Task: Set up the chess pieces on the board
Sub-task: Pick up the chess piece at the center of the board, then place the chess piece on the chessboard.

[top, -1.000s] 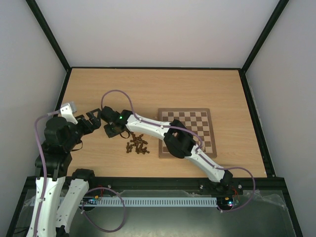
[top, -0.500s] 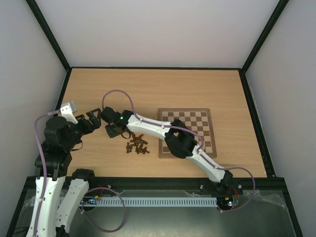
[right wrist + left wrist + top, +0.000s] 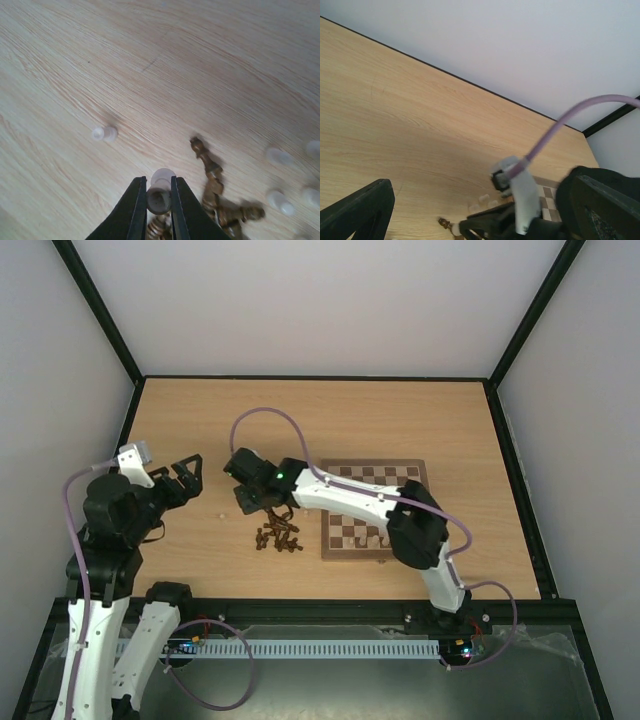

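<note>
The board (image 3: 400, 483) lies right of centre, partly under my right arm. A heap of dark chess pieces (image 3: 279, 534) lies on the table just left of it. My right gripper (image 3: 246, 497) hovers above that heap, shut on a pale cream piece (image 3: 163, 176) lifted off the table. Another pale piece (image 3: 104, 133) lies on its side to the left, and more pale ones (image 3: 278, 156) lie to the right. Dark pieces (image 3: 214, 181) sprawl beneath the jaws. My left gripper (image 3: 186, 473) is open and empty, left of the right gripper.
In the left wrist view, the right arm's wrist and purple cable (image 3: 519, 190) fill the space between my wide-spread fingers (image 3: 360, 212). Black frame rails (image 3: 310, 378) border the wooden table on all sides.
The right gripper closed on the pale piece, lifted and shifted right toward the board. The left gripper barely moved and stayed open.
</note>
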`<state>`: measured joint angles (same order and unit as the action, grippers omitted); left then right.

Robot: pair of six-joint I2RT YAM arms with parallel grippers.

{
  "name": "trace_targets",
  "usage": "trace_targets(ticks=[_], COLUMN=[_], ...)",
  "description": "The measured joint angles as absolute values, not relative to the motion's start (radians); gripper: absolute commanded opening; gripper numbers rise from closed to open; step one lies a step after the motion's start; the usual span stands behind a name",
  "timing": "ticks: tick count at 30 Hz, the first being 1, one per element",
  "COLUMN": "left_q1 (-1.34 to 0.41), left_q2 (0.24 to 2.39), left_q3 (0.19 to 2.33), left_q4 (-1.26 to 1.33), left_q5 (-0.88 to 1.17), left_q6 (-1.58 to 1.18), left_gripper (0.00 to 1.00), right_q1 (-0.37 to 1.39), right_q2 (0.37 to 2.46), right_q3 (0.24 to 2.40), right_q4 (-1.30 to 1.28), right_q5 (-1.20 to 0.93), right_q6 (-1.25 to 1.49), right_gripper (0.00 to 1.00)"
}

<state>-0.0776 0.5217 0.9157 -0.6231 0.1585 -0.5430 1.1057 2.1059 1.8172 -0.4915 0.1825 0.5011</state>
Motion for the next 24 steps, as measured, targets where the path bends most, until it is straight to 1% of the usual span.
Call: trace_targets(ticks=[8, 16, 19, 24], left_q1=[-0.078, -0.084, -0.113, -0.244], left_q2=[0.564, 0.654, 0.683, 0.729], left_q3=[0.903, 0.781, 0.751, 0.733], left_q4=[-0.584, -0.474, -0.441, -0.370], left_q5=[0.203, 0.313, 0.323, 0.304], left_q6=[-0.545, -0.575, -0.589, -0.614], left_gripper=[0.99, 1.00, 0.99, 0.99], right_q1=[1.106, 1.104, 1.095, 1.049], right_q2=[1.862, 1.562, 1.436, 1.293], right_q3=[1.573, 1.333, 1.272, 1.196], right_q4=[-0.464, -0.488, -0.518, -0.579], right_q5=[0.253, 0.377, 0.424, 0.472], right_q6=[0.516, 0.568, 0.597, 0.652], right_gripper=[0.08, 0.09, 0.09, 0.09])
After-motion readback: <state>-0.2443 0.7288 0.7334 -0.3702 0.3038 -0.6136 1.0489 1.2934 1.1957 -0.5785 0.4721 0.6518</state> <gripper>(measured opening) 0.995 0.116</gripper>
